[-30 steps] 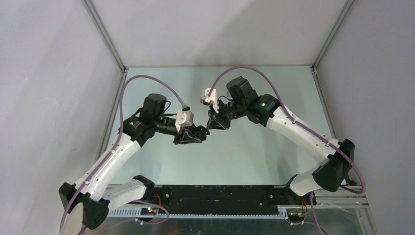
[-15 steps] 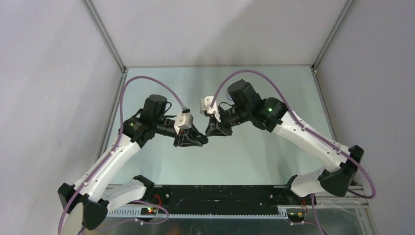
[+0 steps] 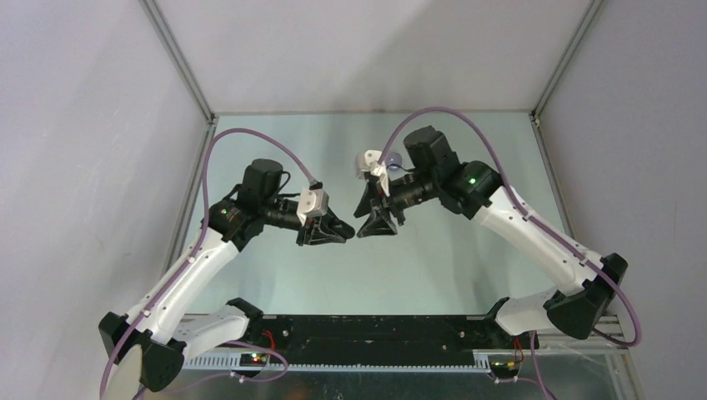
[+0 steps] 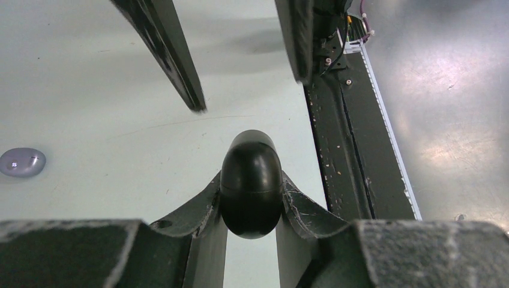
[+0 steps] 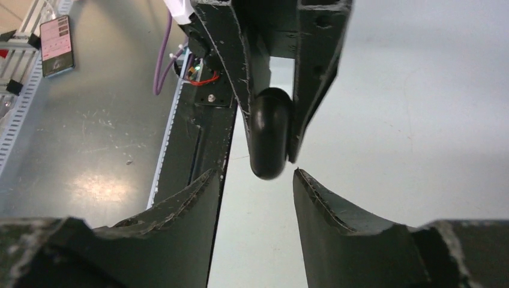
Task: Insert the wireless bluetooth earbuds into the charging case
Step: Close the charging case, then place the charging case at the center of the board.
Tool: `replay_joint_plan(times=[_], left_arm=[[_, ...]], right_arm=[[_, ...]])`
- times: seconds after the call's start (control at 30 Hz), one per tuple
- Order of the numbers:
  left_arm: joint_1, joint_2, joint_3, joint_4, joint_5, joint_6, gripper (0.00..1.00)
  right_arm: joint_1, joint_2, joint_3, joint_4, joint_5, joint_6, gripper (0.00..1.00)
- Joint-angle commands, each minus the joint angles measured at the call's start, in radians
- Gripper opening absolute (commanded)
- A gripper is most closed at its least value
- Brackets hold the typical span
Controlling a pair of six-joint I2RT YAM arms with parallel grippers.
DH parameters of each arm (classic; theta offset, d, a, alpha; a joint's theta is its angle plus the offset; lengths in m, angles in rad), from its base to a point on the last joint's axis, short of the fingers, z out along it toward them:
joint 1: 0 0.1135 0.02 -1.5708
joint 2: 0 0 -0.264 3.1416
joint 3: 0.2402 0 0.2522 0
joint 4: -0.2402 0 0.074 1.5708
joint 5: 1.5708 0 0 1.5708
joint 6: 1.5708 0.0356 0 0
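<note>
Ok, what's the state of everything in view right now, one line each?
left gripper: shut on the black charging case, fingers clamping its sides.
black charging case: held off the table, looks closed.
right gripper: open, fingers apart at the case's tip, not gripping it.
glossy purple piece: lying on the table, untouched; too small to identify.

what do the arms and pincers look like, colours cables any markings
The left arm and right arm have white links, black joint housings and black bases. A purple cable loops along each. A green light glows on each. The left pincer and right pincer are black, with two tapered, scuffed fingers, behind a pale camera block.
</note>
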Motion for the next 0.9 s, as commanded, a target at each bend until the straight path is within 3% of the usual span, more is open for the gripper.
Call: replay_joint_plan(times=[0.0, 0.27, 0.5, 0.87], left_arm=[[0.003, -0.001, 0.034, 0.025, 0.014, -0.013, 0.07], [0.003, -0.008, 0.027, 0.028, 0.014, -0.013, 0.07], [0.003, -0.012, 0.024, 0.030, 0.013, -0.013, 0.07], [0.003, -0.005, 0.023, 0.033, 0.008, -0.013, 0.07]], right_arm=[[0.054, 0.050, -0.021, 0.082, 0.045, 0.047, 0.55], [0.096, 0.044, -0.091, 0.137, 0.156, 0.039, 0.55], [0.110, 0.050, -0.095, 0.156, 0.167, 0.046, 0.41], [0.114, 0.022, -0.076, 0.139, 0.187, 0.030, 0.47]])
